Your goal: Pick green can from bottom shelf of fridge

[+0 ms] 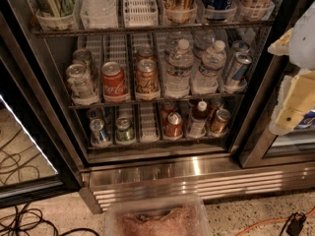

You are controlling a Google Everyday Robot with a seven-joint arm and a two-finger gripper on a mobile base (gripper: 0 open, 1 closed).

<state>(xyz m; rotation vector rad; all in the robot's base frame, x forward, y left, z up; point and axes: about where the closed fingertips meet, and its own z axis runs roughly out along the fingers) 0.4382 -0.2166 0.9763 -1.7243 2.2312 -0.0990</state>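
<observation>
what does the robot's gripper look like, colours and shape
The gripper, at the view's right edge beside the tall dark-framed drinks fridge, is pale and blocky: a whitish rounded upper part with a yellowish tip, and a cream-yellow angular lower part. No cables show on it, only a small dark dot on the lower part.

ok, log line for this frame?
phase: pre-grasp | claw: right edge of view, outside fridge | green can: standing on bottom shelf, second lane from left, untouched

Green can [124,130]: shiny metal top. Fridge [197,173] base: glossy brushed steel. Gripper [294,102], right edge: matt pale plastic.
</observation>
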